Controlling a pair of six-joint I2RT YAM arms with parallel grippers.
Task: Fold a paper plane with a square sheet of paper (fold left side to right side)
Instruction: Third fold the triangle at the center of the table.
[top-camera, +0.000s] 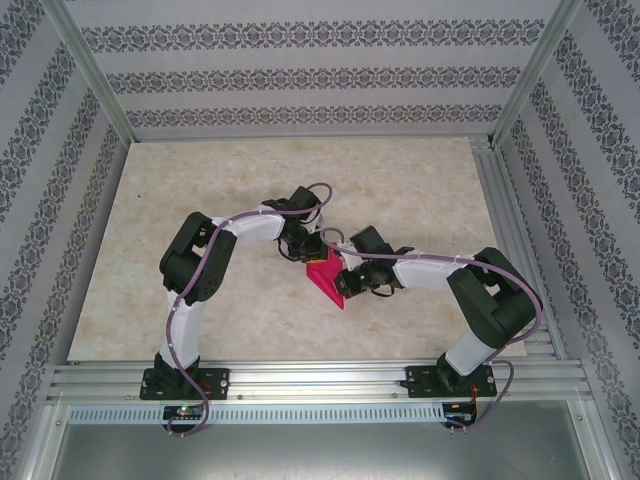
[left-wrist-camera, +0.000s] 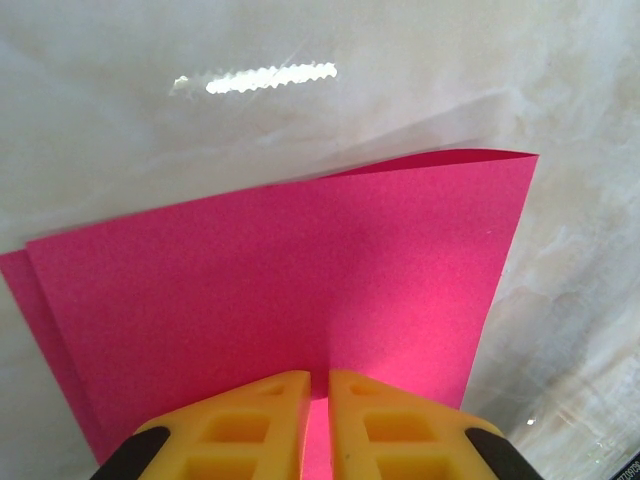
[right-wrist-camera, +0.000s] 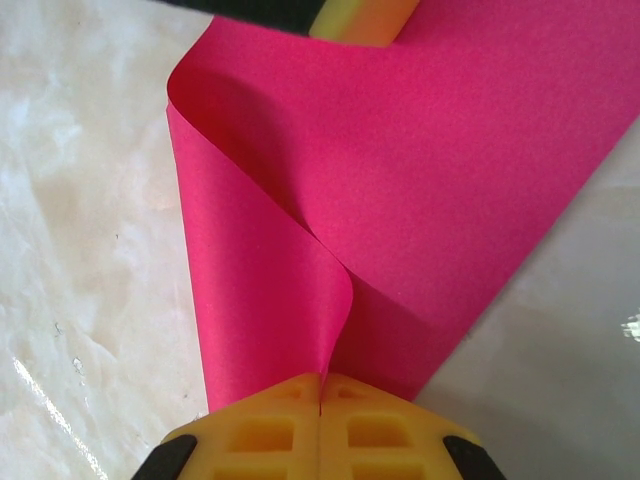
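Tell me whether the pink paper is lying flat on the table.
No, the paper curls over on itself in a loose loop, and the right gripper is pinched shut on its edge.

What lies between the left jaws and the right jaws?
The sheet of paper, curled into a loose fold, with the left jaws slightly open over it and the right jaws shut on it; the right wrist view shows this.

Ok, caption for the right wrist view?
Right jaws shut on the paper, doubled over in a soft, uncreased fold, table behind.
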